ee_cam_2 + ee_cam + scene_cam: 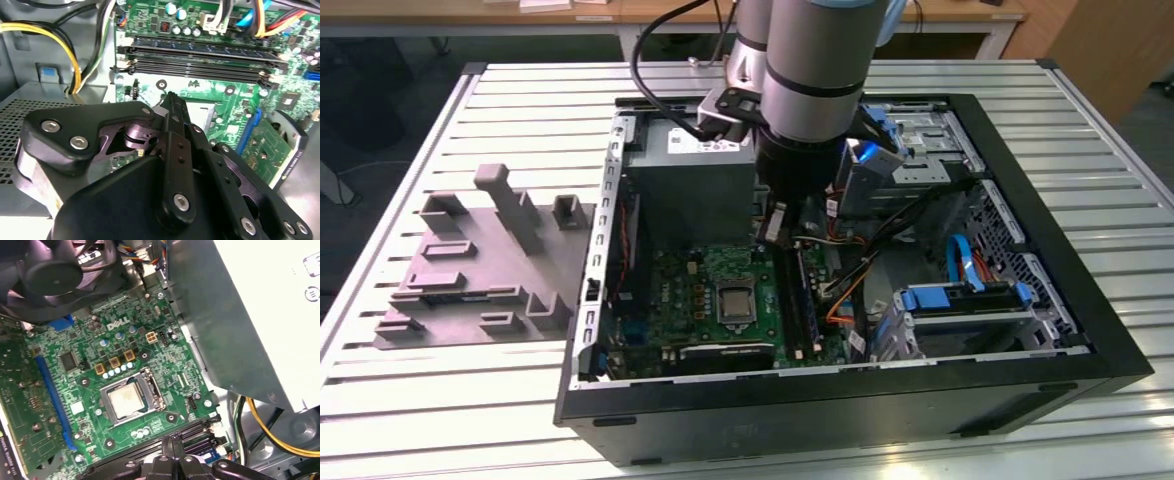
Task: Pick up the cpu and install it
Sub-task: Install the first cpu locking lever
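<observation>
Slatted metal tabletop [480, 420] carries an open black computer case [1067, 330], with a grey moulded fixture [467, 270] lying beside it at about nine o'clock in the exterior view. Inside the case the green motherboard [75, 390] lies flat, and the cpu [123, 401], its pale silver top showing, already sits in the socket frame [155, 390] near the board's middle, with the grey power-supply box [240, 315] off at about two o'clock from it in the first wrist view. The gripper [172, 442] hangs above the board over the memory sticks [200, 57], its fingers [172, 117] pressed together with nothing between them. Judging from this, the chip looks seated rather than waiting to be lifted, so doing the step well means checking that it lies level and square within the frame, and keeping the arm clear of the yellow cables [60, 45] and the memory sticks.
</observation>
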